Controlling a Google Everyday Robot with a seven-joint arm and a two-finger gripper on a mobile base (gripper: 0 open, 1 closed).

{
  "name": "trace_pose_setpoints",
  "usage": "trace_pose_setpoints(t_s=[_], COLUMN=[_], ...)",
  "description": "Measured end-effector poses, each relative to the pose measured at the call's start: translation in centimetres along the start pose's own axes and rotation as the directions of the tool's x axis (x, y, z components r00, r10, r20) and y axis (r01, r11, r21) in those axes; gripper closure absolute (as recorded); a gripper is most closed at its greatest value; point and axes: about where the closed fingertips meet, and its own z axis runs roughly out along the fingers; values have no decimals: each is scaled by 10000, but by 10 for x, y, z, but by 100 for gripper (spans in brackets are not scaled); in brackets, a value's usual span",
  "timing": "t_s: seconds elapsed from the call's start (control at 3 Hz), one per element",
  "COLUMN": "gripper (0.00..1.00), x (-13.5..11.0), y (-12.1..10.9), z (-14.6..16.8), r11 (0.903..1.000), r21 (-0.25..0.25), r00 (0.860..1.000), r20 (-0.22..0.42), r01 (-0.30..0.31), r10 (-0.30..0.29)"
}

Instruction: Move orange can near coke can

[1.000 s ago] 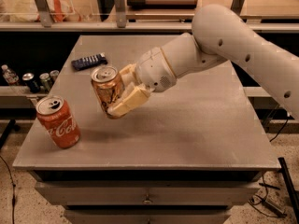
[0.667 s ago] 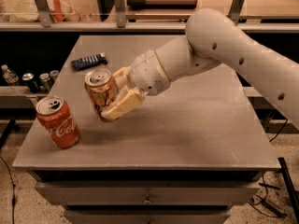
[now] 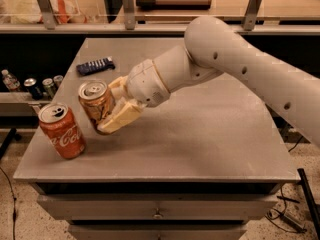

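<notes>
Claw (image 3: 111, 109) closed round orange can (image 3: 93, 97) mid-body; can about upright, near left edge of tabletop (image 3: 215, 144), just beside coke can (image 3: 62, 131). Expect light, thin-walled, slick metal: you grip mid-body, moderate squeeze, avoid denting.

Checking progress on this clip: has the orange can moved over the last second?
Yes. The orange can, held in the gripper, has shifted left toward the coke can, which stayed put on the table; a gap remains between them.
</notes>
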Motion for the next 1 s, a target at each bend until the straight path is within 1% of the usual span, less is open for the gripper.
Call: trace_pose_setpoints(t_s=[0.33, 1.0], gripper=[100, 99], x=[5, 16], y=[-2, -4], z=[8, 15], r11=[10000, 9991], r21=[-59, -293], r00=[9999, 9984], r20=[129, 464], r01=[-36, -312], r10=[37, 325])
